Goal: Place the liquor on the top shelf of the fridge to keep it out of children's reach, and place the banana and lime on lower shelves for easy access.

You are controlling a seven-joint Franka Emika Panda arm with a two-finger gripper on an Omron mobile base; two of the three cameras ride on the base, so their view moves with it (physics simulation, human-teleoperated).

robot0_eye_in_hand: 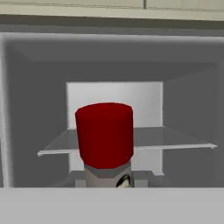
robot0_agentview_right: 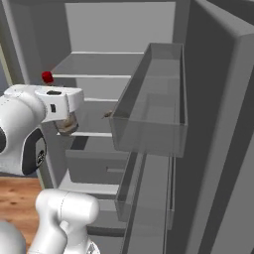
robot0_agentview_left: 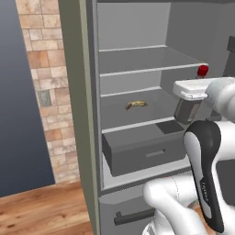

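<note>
Liquor in hand at the open fridge

My gripper (robot0_agentview_left: 187,120) grasps the liquor (robot0_eye_in_hand: 105,140), red cap up, just outside the fridge (robot0_agentview_left: 133,27), near the top shelf (robot0_agentview_left: 151,69); the banana (robot0_agentview_left: 136,104) lies on a lower shelf.

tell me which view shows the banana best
The left base view: the banana lies in full sight on a lower shelf of the fridge. In the right base view a door bin hides part of it.
</note>
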